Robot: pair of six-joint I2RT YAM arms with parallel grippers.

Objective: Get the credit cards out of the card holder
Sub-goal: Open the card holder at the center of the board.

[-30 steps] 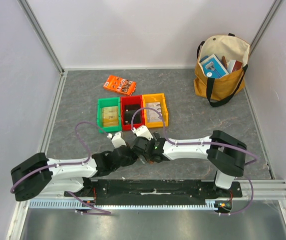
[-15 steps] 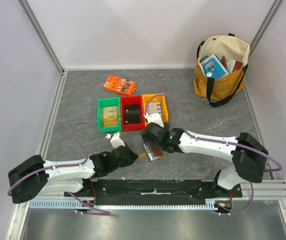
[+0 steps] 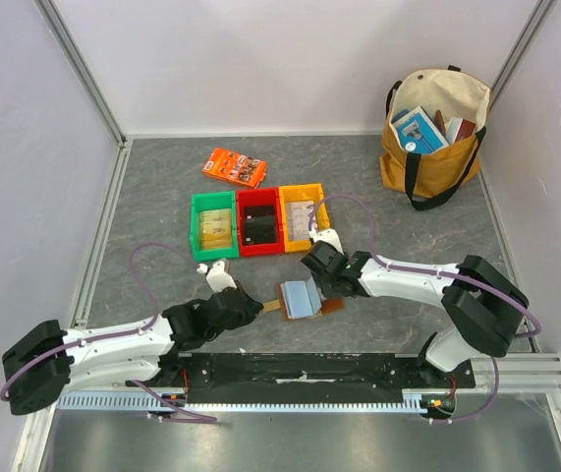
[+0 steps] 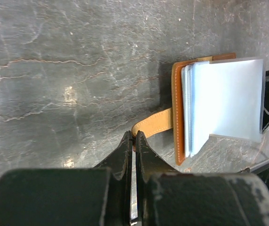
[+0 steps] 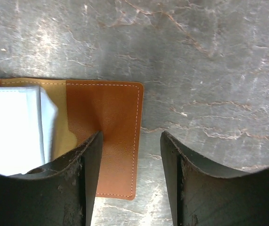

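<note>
one card holder [image 3: 300, 297] lies open on the table [image 3: 408, 246] between the arms, pale blue pages up. three bins, green [image 3: 195, 224], red [image 3: 257, 193] and yellow [image 3: 323, 221], with cards [image 3: 257, 229] in them. one orange box [image 3: 234, 167], print too small to read. one bag [image 3: 427, 162]. left gripper [image 4: 134, 137] pressed together on the holder's strap. right gripper [image 5: 132, 135] half spread, one finger touching the brown flap, pinching nothing.

The card holder [image 4: 176, 117] shows only pale blue sleeves [image 4: 224, 99]; whether cards sit inside cannot be told. Its strap [image 4: 153, 123] end disappears inside the left gripper [image 4: 134, 137]. The right wrist view cuts part of it off.
</note>
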